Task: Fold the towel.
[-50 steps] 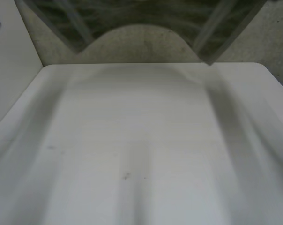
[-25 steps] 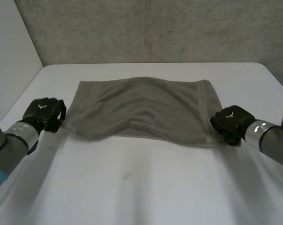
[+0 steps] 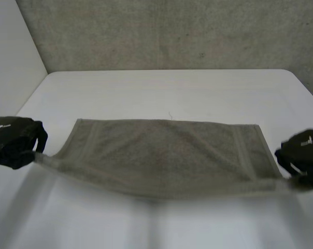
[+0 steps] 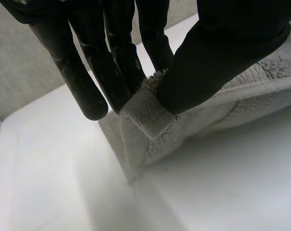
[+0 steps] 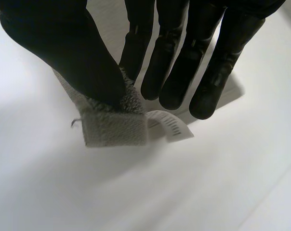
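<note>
A grey-green towel is stretched wide between my two hands, its far part resting on the white table and its near edge lifted. My left hand pinches the near left corner; in the left wrist view the thumb and fingers clamp the towel's hemmed corner. My right hand holds the near right corner, where the thumb presses the towel corner against the fingers. A white care label hangs beside that corner.
The table's far edge meets a speckled grey wall. A pale wall panel stands along the table's left side. Bare tabletop lies in front of and behind the towel.
A second ago the towel was held up high at the far side; it came down onto the table. Both hands have since drawn the near edge toward me and moved wider apart.
</note>
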